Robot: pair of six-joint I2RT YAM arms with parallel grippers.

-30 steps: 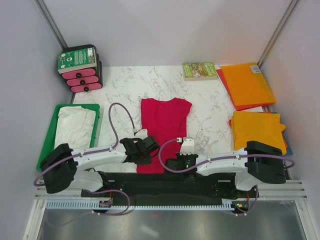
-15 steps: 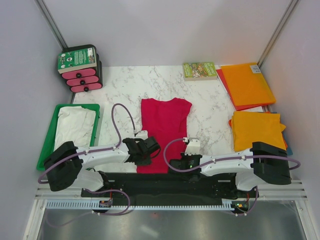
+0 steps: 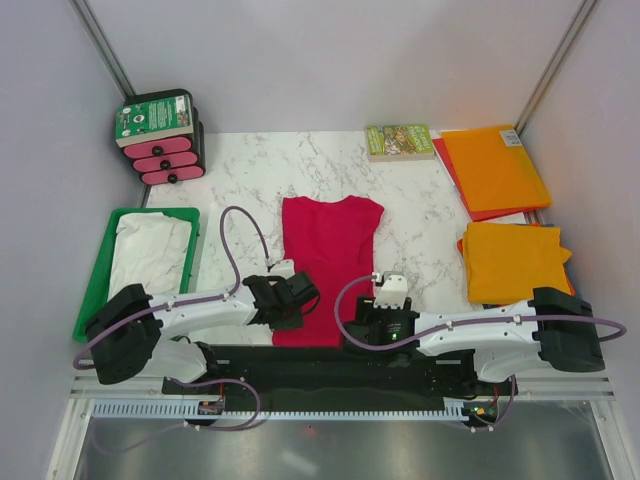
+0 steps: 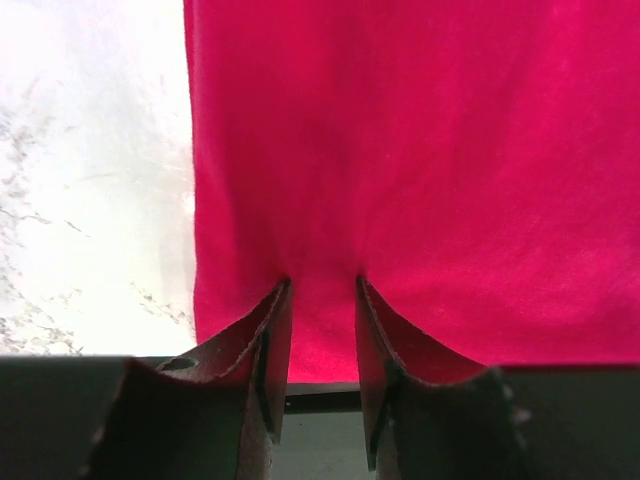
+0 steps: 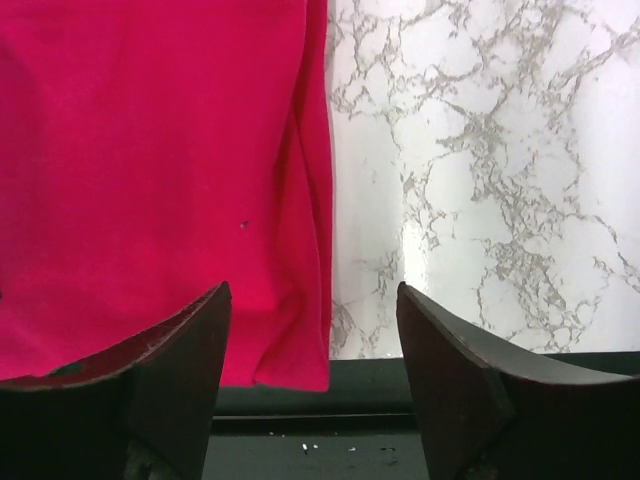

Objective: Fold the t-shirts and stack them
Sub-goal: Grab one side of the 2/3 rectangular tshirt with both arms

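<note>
I count three t-shirts on my screens: one crimson t-shirt, one white t-shirt, and one orange, the near orange t-shirt; the far orange thing is a folder. Thin red and blue edges show under the orange pair, but I can't count the layers there. There is one worktop, one green tray and two books. One black stack shows three pink-faced layers and one green book on top. I have two arms, the left arm and the right arm, so two pincers: the left pincer and the right pincer, each with two fingers.
</note>
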